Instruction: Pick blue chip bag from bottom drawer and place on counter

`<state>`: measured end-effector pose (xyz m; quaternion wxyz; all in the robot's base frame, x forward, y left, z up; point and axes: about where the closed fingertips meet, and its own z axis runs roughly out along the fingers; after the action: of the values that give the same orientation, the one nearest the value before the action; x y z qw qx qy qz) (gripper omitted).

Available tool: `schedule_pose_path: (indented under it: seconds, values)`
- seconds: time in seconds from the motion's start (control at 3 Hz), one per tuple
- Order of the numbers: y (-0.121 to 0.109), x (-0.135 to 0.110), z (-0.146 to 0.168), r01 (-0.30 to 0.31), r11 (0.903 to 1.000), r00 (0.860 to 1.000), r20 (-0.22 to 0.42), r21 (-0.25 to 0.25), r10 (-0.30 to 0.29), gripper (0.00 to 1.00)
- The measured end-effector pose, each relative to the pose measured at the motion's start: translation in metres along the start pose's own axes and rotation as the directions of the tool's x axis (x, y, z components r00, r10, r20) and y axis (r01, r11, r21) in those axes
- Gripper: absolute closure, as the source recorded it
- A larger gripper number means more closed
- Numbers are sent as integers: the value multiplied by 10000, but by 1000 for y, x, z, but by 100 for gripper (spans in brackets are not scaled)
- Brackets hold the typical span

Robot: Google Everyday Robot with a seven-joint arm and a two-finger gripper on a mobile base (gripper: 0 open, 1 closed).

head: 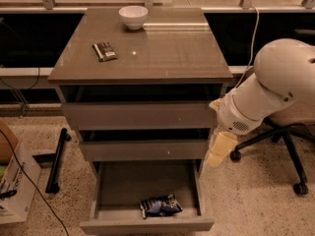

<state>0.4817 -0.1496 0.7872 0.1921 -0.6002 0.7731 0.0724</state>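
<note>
The hand (217, 153) hangs beside the middle drawer, blue chip bag (160, 206) inside the bottom one.

White arm (275, 82) on the right: 1 big rounded glossy shell, then a smooth cylindrical segment with a small dotted grille patch. The gripper (217, 155), pale cream and blocky, hangs just right of the drawer cabinet (140, 114).

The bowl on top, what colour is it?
The bowl is plain white, in the camera view. The gripper hangs right of the middle drawer.
</note>
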Motion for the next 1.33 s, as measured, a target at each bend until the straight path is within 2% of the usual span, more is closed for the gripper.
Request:
schedule_pose_path:
  seconds: [0.33,0.67,1.0,1.33]
  values:
    - [3,-11,22,101,9998,9999,66,-187,-100,0]
    - [7,-16,74,-47,9980,9997,241,-634,62,0]
    - [14,-1,157,-265,9905,9991,301,-1348,308,0]
    - [21,11,212,-409,9830,9985,291,-1789,468,0]
